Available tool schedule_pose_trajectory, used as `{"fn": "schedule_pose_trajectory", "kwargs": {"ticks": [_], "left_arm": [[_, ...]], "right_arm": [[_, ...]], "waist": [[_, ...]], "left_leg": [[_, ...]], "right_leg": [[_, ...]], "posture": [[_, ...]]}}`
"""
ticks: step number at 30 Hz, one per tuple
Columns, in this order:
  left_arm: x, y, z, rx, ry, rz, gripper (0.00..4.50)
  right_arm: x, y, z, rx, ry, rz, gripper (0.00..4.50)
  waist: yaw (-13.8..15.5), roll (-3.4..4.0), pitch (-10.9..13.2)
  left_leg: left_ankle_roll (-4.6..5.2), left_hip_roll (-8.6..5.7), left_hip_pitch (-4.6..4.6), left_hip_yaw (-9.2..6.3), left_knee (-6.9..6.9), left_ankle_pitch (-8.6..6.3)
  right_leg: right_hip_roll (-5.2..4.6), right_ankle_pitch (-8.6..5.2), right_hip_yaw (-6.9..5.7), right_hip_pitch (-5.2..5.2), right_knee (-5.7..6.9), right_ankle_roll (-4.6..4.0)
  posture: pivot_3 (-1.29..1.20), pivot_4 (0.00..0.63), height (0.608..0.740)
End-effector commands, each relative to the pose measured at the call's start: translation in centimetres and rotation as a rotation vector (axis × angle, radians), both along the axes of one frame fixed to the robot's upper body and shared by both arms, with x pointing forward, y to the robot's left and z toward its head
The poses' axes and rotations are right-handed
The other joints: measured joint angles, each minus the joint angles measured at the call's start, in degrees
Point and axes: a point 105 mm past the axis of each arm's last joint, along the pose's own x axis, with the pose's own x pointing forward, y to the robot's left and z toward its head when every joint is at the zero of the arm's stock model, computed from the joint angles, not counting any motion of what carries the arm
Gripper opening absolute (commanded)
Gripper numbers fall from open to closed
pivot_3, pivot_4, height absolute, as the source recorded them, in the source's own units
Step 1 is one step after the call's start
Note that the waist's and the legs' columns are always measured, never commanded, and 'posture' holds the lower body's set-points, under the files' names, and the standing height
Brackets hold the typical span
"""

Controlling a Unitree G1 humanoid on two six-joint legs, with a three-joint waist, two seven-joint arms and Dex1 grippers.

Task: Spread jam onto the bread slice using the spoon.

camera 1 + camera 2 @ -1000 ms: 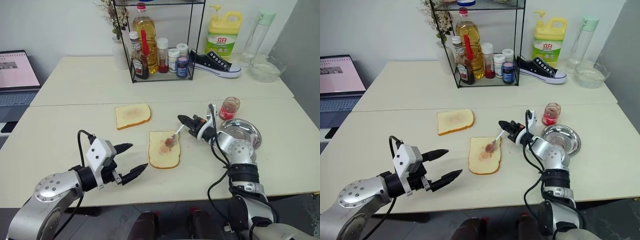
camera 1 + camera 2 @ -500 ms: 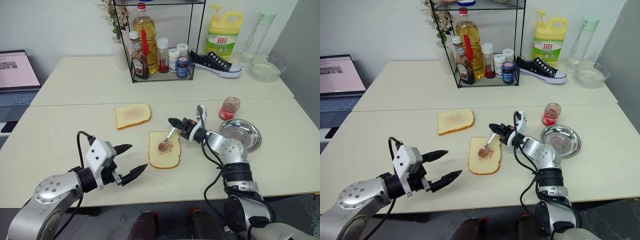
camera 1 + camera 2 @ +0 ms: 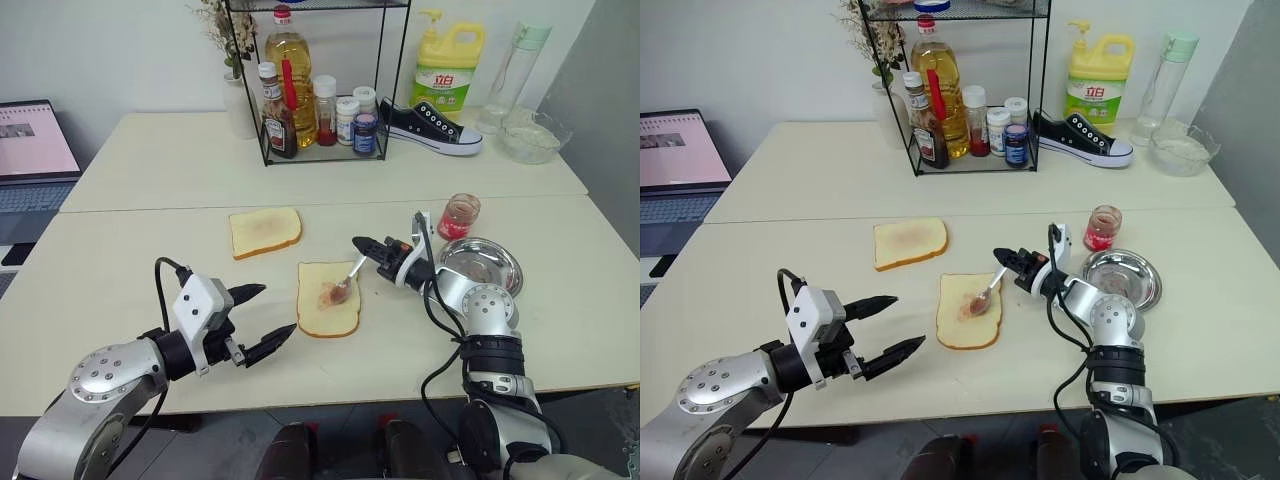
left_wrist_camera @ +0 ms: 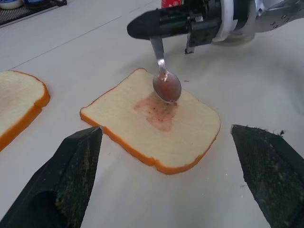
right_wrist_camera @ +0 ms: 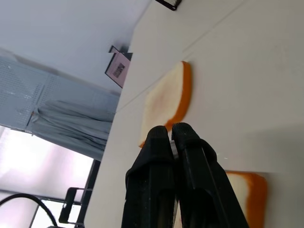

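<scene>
The bread slice (image 3: 329, 298) lies flat on the cream table, pale with a thin golden crust, its long side running away from the table's front edge. Near its middle, toward the far end, sits a thin, patchy smear of red-brown jam (image 4: 159, 109). The spoon (image 4: 164, 78), small and shiny metal, slants down over the slice with its bowl coated in jam and resting at the right edge of the smear; its thin handle rises up and back.
</scene>
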Motion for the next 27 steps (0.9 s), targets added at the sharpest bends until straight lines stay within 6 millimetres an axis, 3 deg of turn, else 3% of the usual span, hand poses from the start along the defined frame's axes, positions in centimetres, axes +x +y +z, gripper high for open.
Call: {"fn": "schedule_pose_trajectory", "kwargs": {"ticks": [1, 6, 13, 18, 20, 23, 27], "left_arm": [[-0.1, -0.9, 1.2, -0.006, -0.042, -0.052, 4.50], [0.5, -2.2, 2.9, 0.010, -0.070, -0.173, 4.50], [2.0, -5.0, 5.0, 0.052, -0.097, -0.405, 4.50], [5.1, -8.5, 5.9, 0.033, -0.161, -0.514, 4.50], [5.4, -9.9, 5.8, 0.032, -0.168, -0.564, 4.50], [5.6, -11.7, 4.0, 0.088, -0.174, -0.648, 4.50], [5.9, -13.9, 2.3, 0.105, -0.183, -0.721, 4.50]], "right_arm": [[-0.3, -0.5, 4.5, 0.082, -0.103, -0.019, 0.03], [-0.7, -3.7, 8.0, 0.103, -0.190, -0.167, 0.03], [-3.0, -11.2, 9.6, 0.062, -0.227, -0.486, 0.03], [-5.1, -16.5, 8.4, -0.046, -0.193, -0.710, 0.03], [-5.8, -18.6, 7.8, -0.098, -0.178, -0.781, 0.03], [-6.7, -22.1, 5.7, -0.157, -0.128, -0.893, 0.03], [-6.2, -24.3, 4.0, -0.105, -0.096, -0.963, 0.03]], "waist": [[0.09, 0.00, 0.01], [0.21, 0.00, 0.01], [0.23, -0.03, 0.04], [0.20, -0.04, 0.06], [0.15, -0.14, 0.12], [-0.13, -0.14, 0.13], [-0.23, -0.15, 0.15]], "left_leg": [[0.00, 0.00, 0.00, 0.00, 0.00, 0.00], [0.00, -0.02, -0.03, -0.03, 0.01, 0.00], [0.00, -0.06, -0.10, -0.04, 0.01, 0.00], [0.01, -0.07, -0.08, 0.12, 0.02, 0.00], [0.01, -0.06, -0.11, 0.12, 0.03, 0.00], [0.05, -0.02, -0.13, 0.24, 0.01, -0.02], [0.09, 0.10, -0.07, 0.32, 0.01, -0.04]], "right_leg": [[0.00, 0.00, 0.00, 0.00, 0.00, 0.00], [0.00, 0.00, -0.04, 0.00, 0.00, 0.00], [0.09, -0.01, -0.08, -0.01, -0.04, 0.02], [0.27, -0.01, -0.07, -0.01, -0.01, 0.03], [0.31, -0.01, -0.08, -0.02, -0.03, 0.03], [0.34, -0.01, 0.03, -0.07, -0.07, 0.04], [0.47, -0.01, 0.10, -0.08, -0.02, 0.03]], "posture": [[0.00, 0.150, 0.740], [0.00, 0.150, 0.740], [0.00, 0.150, 0.740], [0.00, 0.150, 0.740], [0.00, 0.150, 0.740], [0.00, 0.150, 0.740], [0.00, 0.150, 0.740]]}}
